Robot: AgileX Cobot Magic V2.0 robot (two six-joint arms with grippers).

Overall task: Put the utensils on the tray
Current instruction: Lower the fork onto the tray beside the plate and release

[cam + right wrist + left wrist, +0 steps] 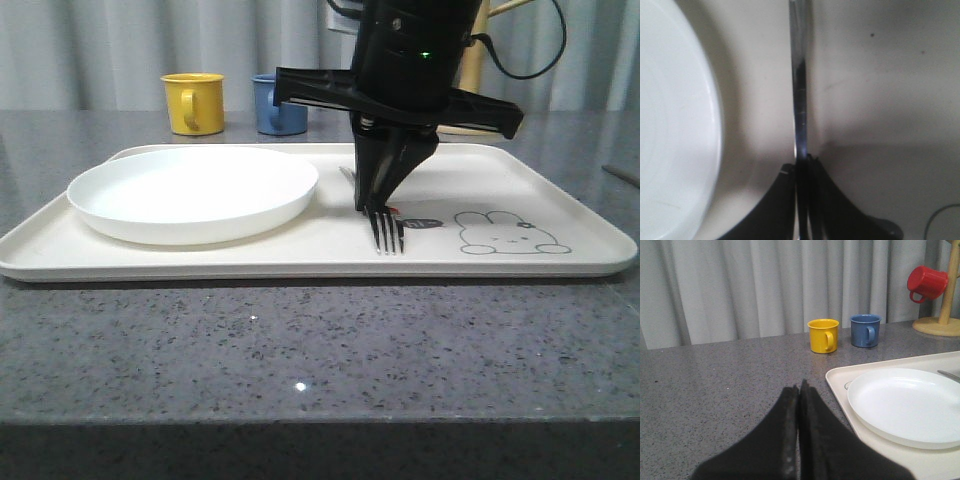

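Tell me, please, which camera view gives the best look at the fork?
The front view: the fork shows its tines resting on the tray, beside the white plate, held by the right gripper. The right wrist view shows just its thin handle edge-on. The left wrist view catches a sliver of handle.

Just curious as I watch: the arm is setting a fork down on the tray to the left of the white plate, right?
Not quite. In the front view the right tool holds the fork over the tray to the right of the white plate, not the left, its tines near the rabbit drawing.
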